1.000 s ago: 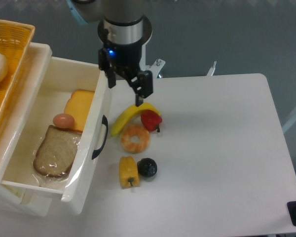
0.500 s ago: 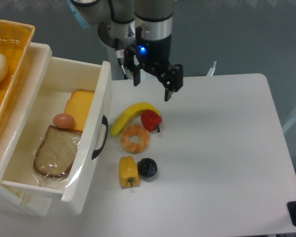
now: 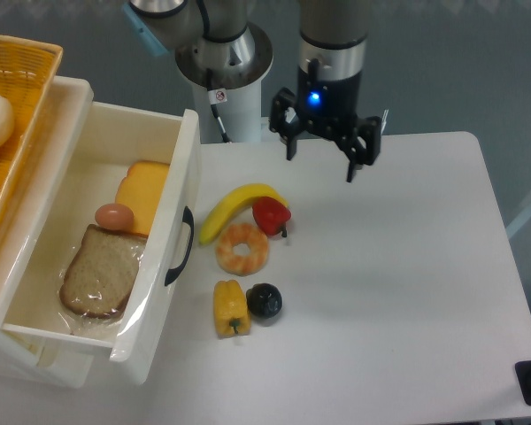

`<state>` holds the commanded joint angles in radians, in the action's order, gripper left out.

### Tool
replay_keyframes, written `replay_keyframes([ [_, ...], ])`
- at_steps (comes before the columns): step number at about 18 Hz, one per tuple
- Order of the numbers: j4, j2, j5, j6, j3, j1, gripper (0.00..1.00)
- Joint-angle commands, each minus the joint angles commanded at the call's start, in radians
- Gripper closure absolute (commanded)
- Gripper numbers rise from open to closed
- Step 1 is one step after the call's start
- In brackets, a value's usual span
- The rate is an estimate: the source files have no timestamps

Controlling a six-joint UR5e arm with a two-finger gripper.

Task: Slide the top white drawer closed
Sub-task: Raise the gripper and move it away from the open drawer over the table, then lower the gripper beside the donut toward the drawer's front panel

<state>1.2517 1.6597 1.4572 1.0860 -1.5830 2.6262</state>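
— Camera view, fixed: where is your gripper sitting, and how are its fingers standing?

— You are seeing it hanging over the far part of the white table, its two fingers spread wide apart and pinching nothing. A blue light is glowing on the wrist above them.

— What is lying nearest below it?

— You are looking at a cluster of toy foods to its front-left: a banana touching a red pepper, a ring-shaped donut just in front of both, then a yellow pepper beside a dark round fruit.

— And where is the top white drawer standing?

— You are finding it well to the left of the gripper, pulled far out, its flat front with the black curved handle facing the foods. Inside, a slice of bread, an egg and a block of cheese are lying. An orange woven basket is sitting above its back left edge.
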Motion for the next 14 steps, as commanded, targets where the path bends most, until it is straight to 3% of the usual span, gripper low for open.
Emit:
replay_keyframes([
  [5,-0.005,0.052,0.008,-0.032,-0.032,0.009,0.0],
  [10,-0.006,0.156,0.029,-0.291,0.005,0.003,0.0],
  [14,-0.011,0.198,0.025,-0.426,0.006,-0.025,0.0],
])
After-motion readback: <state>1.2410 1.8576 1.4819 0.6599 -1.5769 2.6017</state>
